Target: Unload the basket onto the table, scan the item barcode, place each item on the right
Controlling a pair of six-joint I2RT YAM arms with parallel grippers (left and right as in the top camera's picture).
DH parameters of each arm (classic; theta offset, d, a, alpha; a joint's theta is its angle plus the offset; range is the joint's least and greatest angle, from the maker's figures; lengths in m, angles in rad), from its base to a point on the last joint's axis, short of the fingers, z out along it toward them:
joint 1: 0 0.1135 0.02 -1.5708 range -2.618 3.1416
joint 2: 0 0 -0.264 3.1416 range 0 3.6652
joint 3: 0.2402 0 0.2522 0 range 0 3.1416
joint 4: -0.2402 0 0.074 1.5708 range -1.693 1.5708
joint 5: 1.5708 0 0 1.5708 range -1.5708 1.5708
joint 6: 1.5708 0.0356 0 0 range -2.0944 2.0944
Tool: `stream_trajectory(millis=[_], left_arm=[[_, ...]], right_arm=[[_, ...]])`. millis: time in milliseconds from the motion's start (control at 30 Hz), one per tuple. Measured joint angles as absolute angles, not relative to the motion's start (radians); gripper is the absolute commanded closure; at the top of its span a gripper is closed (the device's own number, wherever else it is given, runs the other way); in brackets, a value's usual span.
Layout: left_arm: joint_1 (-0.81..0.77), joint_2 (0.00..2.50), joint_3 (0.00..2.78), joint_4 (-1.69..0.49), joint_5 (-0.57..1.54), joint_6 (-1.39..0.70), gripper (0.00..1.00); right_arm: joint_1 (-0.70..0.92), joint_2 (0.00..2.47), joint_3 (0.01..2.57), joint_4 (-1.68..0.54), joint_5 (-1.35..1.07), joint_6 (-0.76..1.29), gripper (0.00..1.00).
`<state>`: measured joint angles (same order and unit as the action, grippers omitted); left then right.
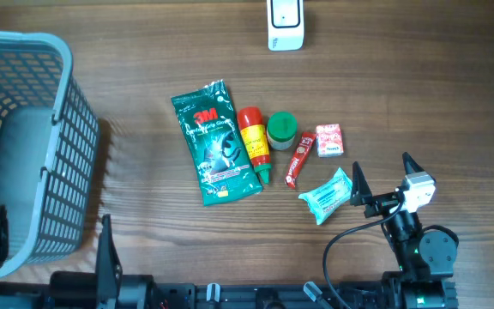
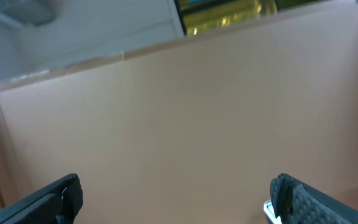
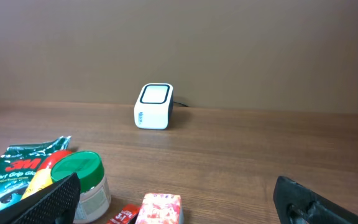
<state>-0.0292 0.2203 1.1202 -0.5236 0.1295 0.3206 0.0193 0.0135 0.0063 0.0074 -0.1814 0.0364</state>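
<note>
Black-fingered, the right gripper stands fully spread with nothing between its jaws. The left gripper, off by the grey basket, is equally wide and empty. Just beside the right gripper, between its 8 and 9 o'clock, lies the teal wipes packet, its long axis running from 8 to 2 o'clock. We judge this the likeliest item to scan, and the right arm plainly the nearer. Beyond, from 9 to 10 o'clock, sit the small red box, red tube, green-lidded jar and 3M pack. Farthest, near 11 o'clock, stands the white barcode scanner, well apart.
</note>
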Motion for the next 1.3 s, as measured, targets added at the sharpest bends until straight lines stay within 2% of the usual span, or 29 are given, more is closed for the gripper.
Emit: stream_trajectory(millis=[200,367,633,733,1300], left_arm=[[0.114,0.214,1.079,-0.540,0.152,0.309,0.00],[0.149,0.214,1.003,-0.604,0.156,0.220,0.00],[0.149,0.213,0.993,-1.115,0.155,0.026,0.00],[0.149,0.212,0.992,-1.221,0.156,0.008,0.00],[0.149,0.212,0.992,-1.232,0.155,-0.006,0.00]], right_arm=[[0.019,0.014,0.006,0.007,-0.181,0.036,0.00],[0.019,0.014,0.006,0.007,-0.181,0.036,0.00],[0.019,0.014,0.006,0.007,-0.181,0.036,0.00],[0.019,0.014,0.006,0.007,-0.181,0.036,0.00],[0.019,0.014,0.006,0.007,-0.181,0.036,0.00]])
